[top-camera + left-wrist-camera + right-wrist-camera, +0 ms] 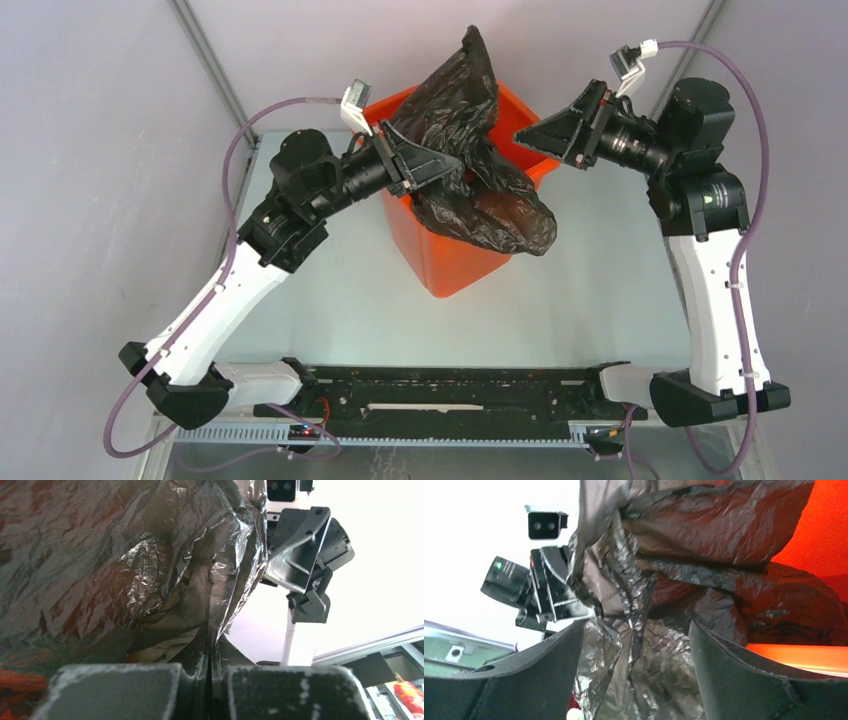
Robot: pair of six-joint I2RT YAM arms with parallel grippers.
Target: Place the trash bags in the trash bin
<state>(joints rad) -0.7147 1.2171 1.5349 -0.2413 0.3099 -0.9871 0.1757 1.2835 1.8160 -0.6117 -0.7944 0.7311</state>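
The tall orange trash bin (445,262) stands mid-table. The glossy black trash bag (470,120) is bunched over the bin's mouth, one corner sticking up at the back, a bulge hanging over the front right rim. My left gripper (455,165) is shut on a fold of the bag at the bin's left rim; in the left wrist view the bag (125,565) fills the left and middle of the frame above the closed gripper (209,672). My right gripper (522,133) is open at the bin's right rim. In the right wrist view the bag (649,645) lies between the spread fingers (724,665), and the bin's orange wall (824,535) shows behind.
The bin's rim and the draped plastic lie between the two grippers. The black base rail (450,392) runs along the near table edge. Grey walls with metal posts close in the back and sides.
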